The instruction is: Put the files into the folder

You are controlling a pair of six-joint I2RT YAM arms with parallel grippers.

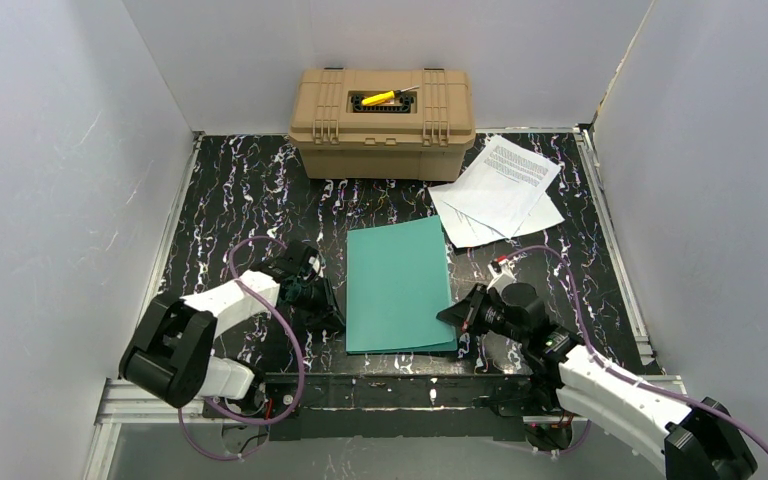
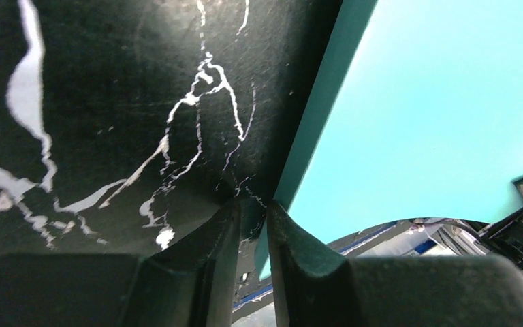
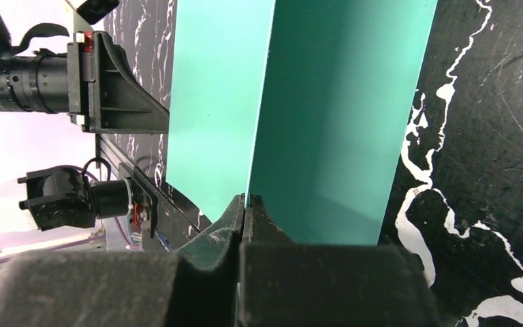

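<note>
Right now your right tool [image 3: 245, 201] is pinched shut on the folder's [image 1: 400, 285] right edge. Your left tool [image 2: 253, 208] sits at the folder's left edge, jaws barely apart; you cannot tell whether it grips. The files [image 1: 500, 190] lie on the surface [image 1: 240, 200] just past the folder's far right corner.

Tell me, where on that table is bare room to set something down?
The widest bare patch is back left, bordered by the tan case, the left wall and the left arm. A smaller one sits right, between the papers and the right arm, crossed by a cable. Crowded: beside the green folder, where the left gripper and right gripper sit.
</note>
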